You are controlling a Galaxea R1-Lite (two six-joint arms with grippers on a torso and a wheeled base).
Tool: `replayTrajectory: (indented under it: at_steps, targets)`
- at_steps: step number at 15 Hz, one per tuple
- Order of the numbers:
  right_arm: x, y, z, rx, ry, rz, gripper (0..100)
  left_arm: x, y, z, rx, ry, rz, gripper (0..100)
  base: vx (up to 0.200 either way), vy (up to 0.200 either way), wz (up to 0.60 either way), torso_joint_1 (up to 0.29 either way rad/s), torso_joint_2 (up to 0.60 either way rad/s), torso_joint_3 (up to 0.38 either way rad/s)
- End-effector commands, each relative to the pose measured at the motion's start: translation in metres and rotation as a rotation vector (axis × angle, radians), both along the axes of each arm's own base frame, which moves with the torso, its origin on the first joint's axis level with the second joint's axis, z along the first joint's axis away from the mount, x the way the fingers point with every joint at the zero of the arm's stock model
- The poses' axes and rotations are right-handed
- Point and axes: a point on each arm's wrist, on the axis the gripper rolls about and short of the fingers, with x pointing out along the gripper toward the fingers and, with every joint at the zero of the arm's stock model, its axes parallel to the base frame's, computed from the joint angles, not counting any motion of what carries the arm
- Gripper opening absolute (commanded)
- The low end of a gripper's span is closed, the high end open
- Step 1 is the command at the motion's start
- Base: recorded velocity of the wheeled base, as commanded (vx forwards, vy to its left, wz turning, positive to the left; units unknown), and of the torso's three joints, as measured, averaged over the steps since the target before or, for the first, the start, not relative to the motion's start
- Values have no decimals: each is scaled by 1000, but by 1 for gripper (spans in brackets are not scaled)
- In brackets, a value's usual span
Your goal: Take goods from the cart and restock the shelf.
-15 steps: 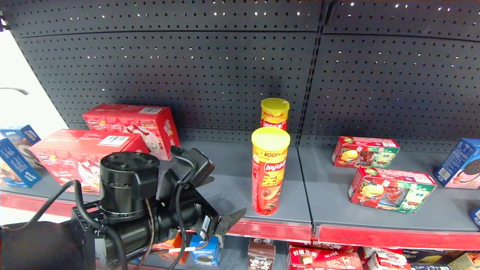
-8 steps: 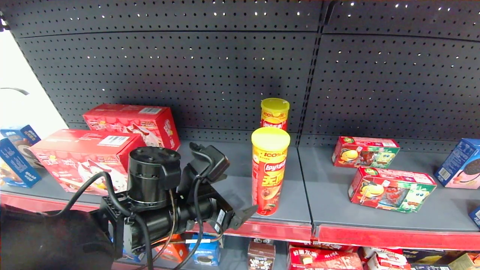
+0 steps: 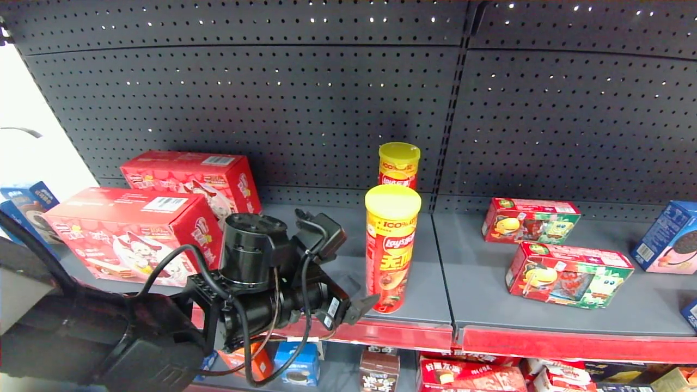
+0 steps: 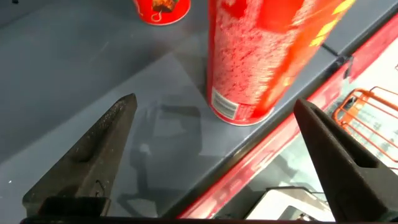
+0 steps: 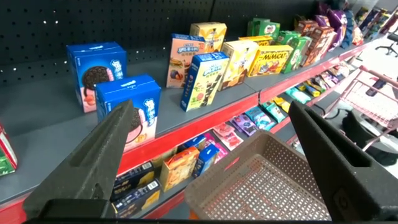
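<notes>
Left gripper (image 3: 360,307) spread wide and empty, just left of the chip can (image 3: 391,250) standing upright at the shelf's (image 3: 332,267) near edge. I'd keep both fingers clear; a nudge could tip that tall can off.

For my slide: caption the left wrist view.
Open left pincer facing a red chip can at the shelf edge.

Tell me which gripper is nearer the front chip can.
Left. The left gripper sits open at the shelf edge just beside the front chip can; the right gripper is open far along the aisle, by blue cookie boxes, near a basket.
</notes>
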Motion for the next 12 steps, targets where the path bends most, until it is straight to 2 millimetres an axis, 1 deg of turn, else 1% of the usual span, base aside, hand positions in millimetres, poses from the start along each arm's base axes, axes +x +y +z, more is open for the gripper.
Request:
replayTrajectory:
  at_steps: [1, 6, 10, 12]
  targets:
    - [0, 0, -1, 0, 0, -3, 100, 5, 0, -5, 6, 9, 9, 100, 0, 0, 0, 0, 0, 0]
    - [-3, -1, -4, 2, -6, -6, 100, 16, -4, -7, 4, 5, 22, 100, 0, 0, 0, 0, 0, 0]
    - [-3, -1, -4, 1, -5, -6, 100, 19, -4, -10, 8, 10, 27, 100, 0, 0, 0, 0, 0, 0]
    - [-3, -1, -4, 2, -6, -6, 100, 21, -1, -9, 8, 7, 37, 100, 0, 0, 0, 0, 0, 0]
